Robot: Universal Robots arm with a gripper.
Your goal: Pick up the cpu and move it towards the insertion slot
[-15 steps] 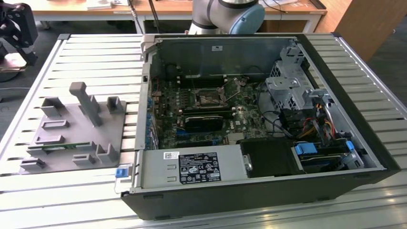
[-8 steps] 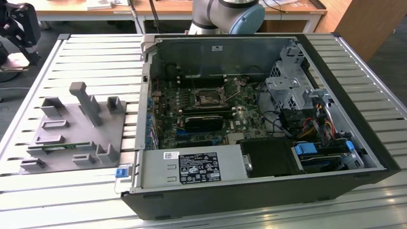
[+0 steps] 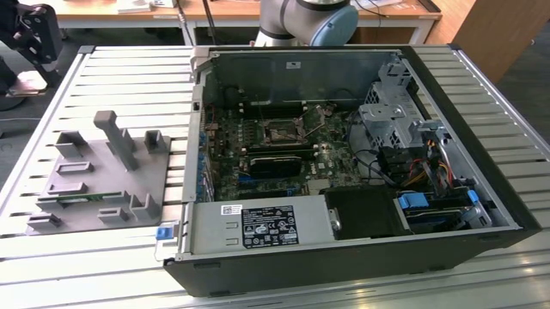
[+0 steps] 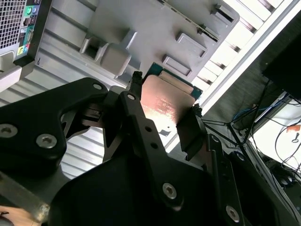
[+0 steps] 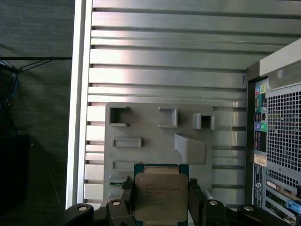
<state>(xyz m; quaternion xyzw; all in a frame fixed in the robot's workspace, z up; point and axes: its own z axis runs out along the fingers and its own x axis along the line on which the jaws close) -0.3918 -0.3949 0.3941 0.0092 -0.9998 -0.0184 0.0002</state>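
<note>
Our pincer (image 4: 165,94) grips the cpu (image 5: 160,195) by two edges (grey tray (image 5: 141,122) beyond it); we fear a jolt tilting it.

Slatted aluminium table (image 3: 129,71) is the anchor here: wooden desks (image 3: 94,17) on white frames behind it, a wooden cabinet panel (image 3: 494,32) off its far corner, and dark grey floor (image 5: 33,28) with cables (image 5: 37,58) alongside.
</note>
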